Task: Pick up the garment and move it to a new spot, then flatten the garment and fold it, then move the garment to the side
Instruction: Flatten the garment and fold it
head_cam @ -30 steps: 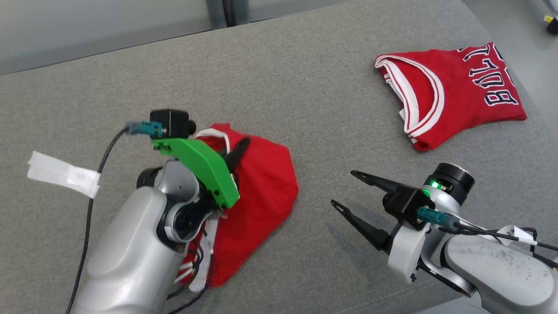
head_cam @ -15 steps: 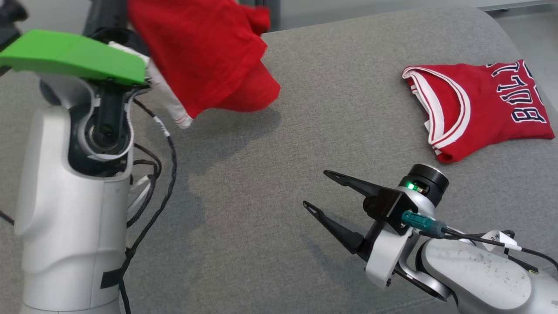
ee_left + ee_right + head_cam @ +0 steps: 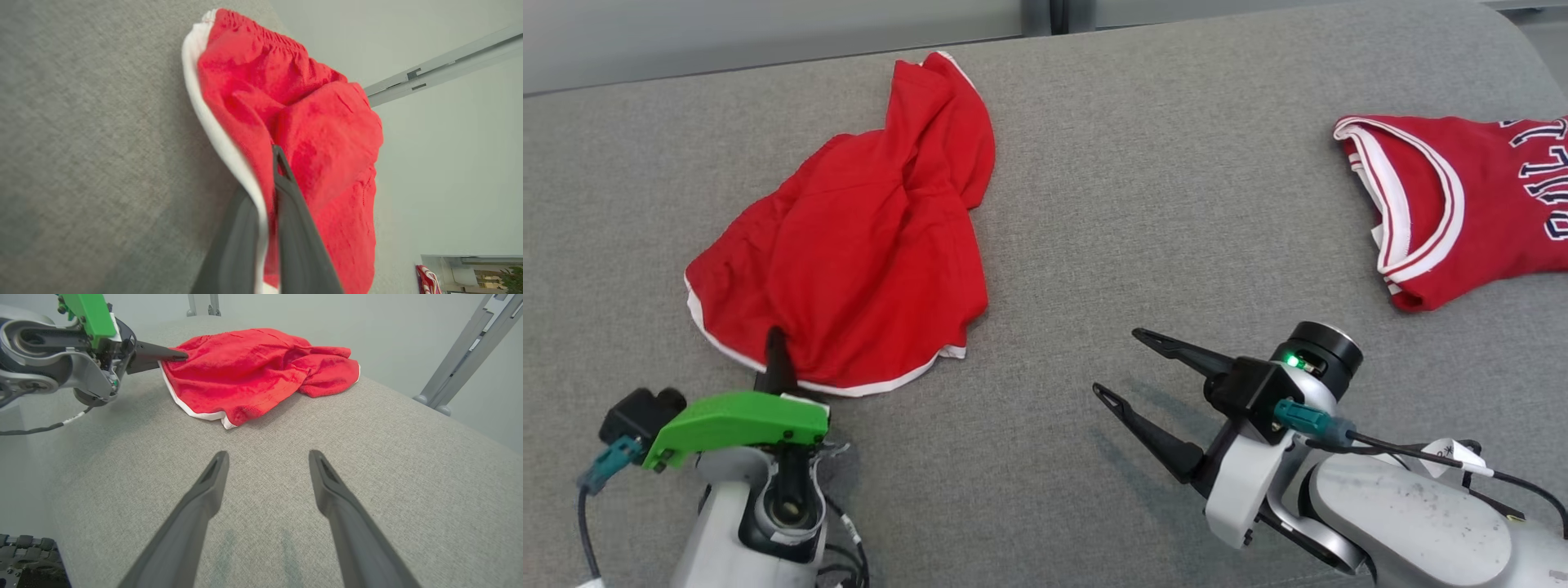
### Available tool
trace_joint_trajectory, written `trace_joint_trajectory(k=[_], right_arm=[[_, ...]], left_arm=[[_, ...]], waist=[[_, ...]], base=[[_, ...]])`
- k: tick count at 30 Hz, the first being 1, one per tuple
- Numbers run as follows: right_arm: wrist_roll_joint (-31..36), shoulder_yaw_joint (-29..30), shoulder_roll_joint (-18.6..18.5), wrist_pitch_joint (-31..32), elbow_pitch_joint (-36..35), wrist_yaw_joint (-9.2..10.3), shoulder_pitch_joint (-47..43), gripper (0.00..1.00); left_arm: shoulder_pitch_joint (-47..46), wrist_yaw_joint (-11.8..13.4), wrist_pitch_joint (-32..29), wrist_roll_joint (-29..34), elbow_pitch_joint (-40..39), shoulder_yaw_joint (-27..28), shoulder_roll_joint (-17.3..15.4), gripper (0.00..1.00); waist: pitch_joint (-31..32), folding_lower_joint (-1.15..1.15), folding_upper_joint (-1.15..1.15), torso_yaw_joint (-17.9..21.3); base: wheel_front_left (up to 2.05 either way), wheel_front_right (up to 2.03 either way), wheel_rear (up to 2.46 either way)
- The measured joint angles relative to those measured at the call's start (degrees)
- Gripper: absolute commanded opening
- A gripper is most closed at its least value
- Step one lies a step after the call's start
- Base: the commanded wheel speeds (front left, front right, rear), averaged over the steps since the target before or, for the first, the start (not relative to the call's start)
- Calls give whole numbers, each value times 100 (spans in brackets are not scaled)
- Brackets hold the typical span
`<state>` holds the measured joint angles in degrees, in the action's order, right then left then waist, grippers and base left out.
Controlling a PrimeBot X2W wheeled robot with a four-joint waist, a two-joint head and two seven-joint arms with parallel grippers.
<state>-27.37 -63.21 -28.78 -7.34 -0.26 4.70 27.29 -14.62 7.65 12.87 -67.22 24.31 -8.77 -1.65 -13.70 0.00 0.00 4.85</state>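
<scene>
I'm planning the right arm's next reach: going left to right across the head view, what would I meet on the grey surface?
red shorts → right gripper, open → red jersey. The left gripper is shut on the red shorts' near hem and overlaps them, so it is left out of the order.

Open desk (image 3: 1135, 163) right of the red shorts (image 3: 866, 245), bare up to the jersey (image 3: 1462, 212) well right of them. Bare left of the shorts too. At the shorts' near hem, blocked by the left gripper (image 3: 776, 339), jaws pinched on the hem. Right gripper (image 3: 1116, 361) near-right of the shorts, jaws spread, apart.
</scene>
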Motion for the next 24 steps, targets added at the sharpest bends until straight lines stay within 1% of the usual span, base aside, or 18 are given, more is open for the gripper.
trace_joint_trajectory(k=[2, 4, 8, 9, 11, 12, 13, 16, 18, 19, 20, 22, 23, 24], right_arm=[[3, -30, 51, 3, 87, -7, 13, 100], [43, -143, 140, 59, 235, -92, 70, 100], [9, -126, 472, 83, 631, -122, 226, 100], [-7, -103, 546, 85, 736, -123, 281, 100], [-81, -71, 660, 121, 944, -146, 353, 100], [-147, -49, 727, 136, 1043, -160, 357, 100], [-154, -56, 784, 142, 1149, -169, 361, 100], [-368, -22, 979, 142, 1516, -192, 360, 100], [-392, -7, 1054, 140, 1694, -219, 364, 97], [-397, 0, 1089, 140, 1780, -230, 370, 95], [-398, 8, 1118, 135, 1864, -243, 377, 90], [-399, 42, 1189, 133, 2024, -243, 407, 84], [-407, 60, 1228, 132, 2098, -243, 424, 79], [-424, 79, 1265, 129, 2169, -243, 444, 79]], left_arm=[[-154, 0, 38, -67, -123, -254, 3, 0], [-336, 0, 38, -91, -233, -457, 0, 0], [-594, 0, 88, -99, -355, -775, -3, 0], [-626, 0, 89, -97, -359, -864, -2, 9], [-659, 0, 88, -27, -378, -1059, -2, 49], [-665, 0, 89, -3, -387, -1147, -3, 80], [-671, 0, 89, 37, -385, -1232, -3, 100], [-728, 0, 108, 97, -416, -1522, -8, 100], [-760, 0, 131, 114, -431, -1603, -2, 100], [-775, 0, 133, 133, -437, -1623, -5, 100], [-778, 0, 136, 142, -442, -1644, -5, 100], [-778, 0, 136, 141, -438, -1704, -7, 100], [-778, 0, 136, 141, -438, -1727, -5, 100], [-778, 0, 137, 134, -439, -1749, -8, 100]], waist=[[-36, 0, 0, -68], [-73, 0, 0, -135], [-157, 0, 0, -269], [-175, 0, 0, -306], [-210, 0, 0, -384], [-228, 0, 0, -424], [-246, 0, 0, -467], [-310, 0, 0, -648], [-336, 0, 0, -747], [-347, 0, 0, -796], [-358, 0, 0, -847], [-374, 0, 0, -946], [-381, 0, 0, -995], [-387, 0, 0, -1044]], base=[[0, 0, 0], [0, 0, 0], [0, 0, 0], [0, 0, 0], [0, 0, 0], [0, 0, 0], [0, 0, 0], [0, 0, 0], [0, 0, 0], [0, 0, 0], [0, 0, 0], [0, 0, 0], [0, 0, 0], [0, 0, 0]])
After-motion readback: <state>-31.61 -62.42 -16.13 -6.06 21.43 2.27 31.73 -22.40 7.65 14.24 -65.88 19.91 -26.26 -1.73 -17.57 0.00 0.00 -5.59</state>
